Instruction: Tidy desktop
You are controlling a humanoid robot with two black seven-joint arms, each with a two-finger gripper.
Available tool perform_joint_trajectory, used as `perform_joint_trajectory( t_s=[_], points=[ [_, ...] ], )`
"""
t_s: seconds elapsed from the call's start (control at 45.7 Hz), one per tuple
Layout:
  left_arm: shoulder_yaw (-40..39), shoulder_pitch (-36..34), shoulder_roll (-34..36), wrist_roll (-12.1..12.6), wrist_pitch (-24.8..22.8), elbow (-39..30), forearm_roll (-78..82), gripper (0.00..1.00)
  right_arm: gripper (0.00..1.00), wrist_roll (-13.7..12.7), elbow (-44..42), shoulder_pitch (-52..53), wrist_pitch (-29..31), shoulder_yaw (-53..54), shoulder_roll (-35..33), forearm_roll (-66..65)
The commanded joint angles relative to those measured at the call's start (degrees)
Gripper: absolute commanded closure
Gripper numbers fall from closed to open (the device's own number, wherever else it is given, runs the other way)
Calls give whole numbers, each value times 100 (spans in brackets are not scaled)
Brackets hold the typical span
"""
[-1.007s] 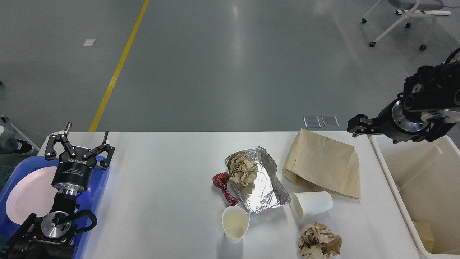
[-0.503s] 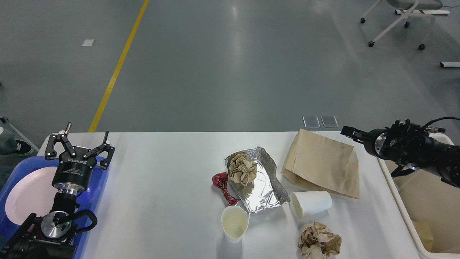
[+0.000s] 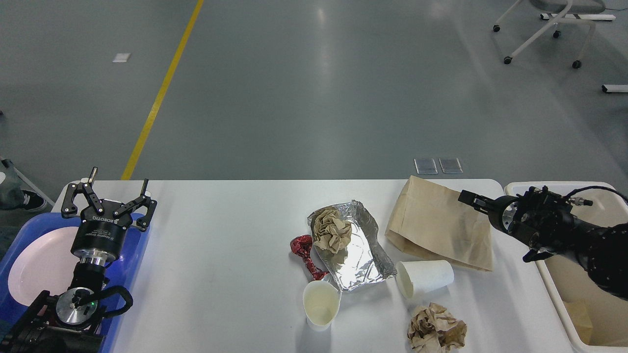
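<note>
On the white rectangular desktop (image 3: 221,274), crumpled silver foil tray (image 3: 360,255), flat brown paper bag (image 3: 436,225); left gripper (image 3: 109,196) splayed, right gripper (image 3: 471,198) indeterminate.

Glossy grey floor (image 3: 314,88), yellow line (image 3: 159,93), wheeled chair (image 3: 544,29).

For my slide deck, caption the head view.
Right claw over brown paper bag; cups, foil and crumpled paper litter the desktop.

A brown paper bag (image 3: 440,226) lies flat beside a foil tray (image 3: 360,255) holding crumpled paper (image 3: 331,229) — a red wrapper (image 3: 303,250) touches the tray. 2 white cups (image 3: 321,304) sit near it — 1 upright, 1 tipped (image 3: 425,278).
</note>
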Motion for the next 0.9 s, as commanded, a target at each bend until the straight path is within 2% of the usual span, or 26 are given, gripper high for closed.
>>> perform_joint_trajectory(
  t_s=[0.0, 0.284, 0.416, 0.547, 0.788, 0.832, 0.875],
  points=[
    [0, 0, 0, 0, 0, 0, 5, 4, 0, -7, 6, -152, -16, 249, 72, -6],
    [0, 0, 0, 0, 0, 0, 5, 4, 0, -33, -38, -389, -78, 240, 98, -85],
    [0, 0, 0, 0, 0, 0, -3, 4, 0, -33, -47, -592, -288, 223, 133, -129],
    [0, 0, 0, 0, 0, 0, -3, 4, 0, -42, -74, -750, -368, 188, 406, -331],
    [0, 0, 0, 0, 0, 0, 5, 4, 1, -42, -56, -785, -385, 223, 459, -367],
    [0, 0, 0, 0, 0, 0, 5, 4, 11, -42, -56, -794, -385, 223, 459, -376],
    [0, 0, 0, 0, 0, 0, -3, 4, 33, -51, -47, -794, -385, 223, 450, -411]
  ],
)
